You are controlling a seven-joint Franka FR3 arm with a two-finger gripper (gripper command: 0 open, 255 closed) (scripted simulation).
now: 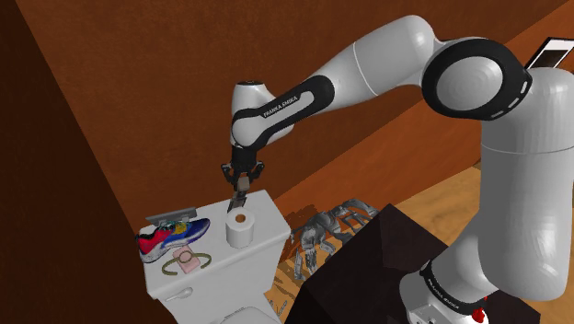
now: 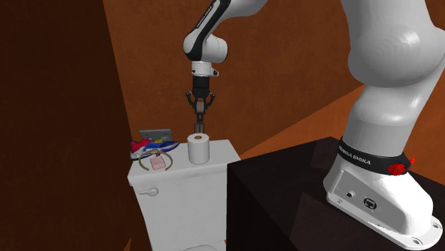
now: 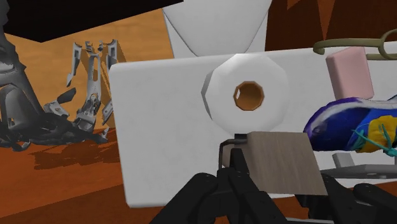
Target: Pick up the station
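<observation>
The tool (image 2: 200, 113) hangs upright above the toilet's tank lid (image 2: 222, 151). Its 2 fingers are clamped on a small flat brownish plate with a thin dark wire edge, which I take to be the station (image 3: 280, 167). The plate is clear of the lid, held just behind the white paper roll (image 2: 197, 148). A vertical grip makes sense here: the lid is crowded, with a colourful shoe (image 1: 173, 235) and a pink block (image 2: 158, 163) beside the roll, so a straight lift avoids knocking them. The pick looks nearly complete, though the thin plate could slip if tilted.
</observation>
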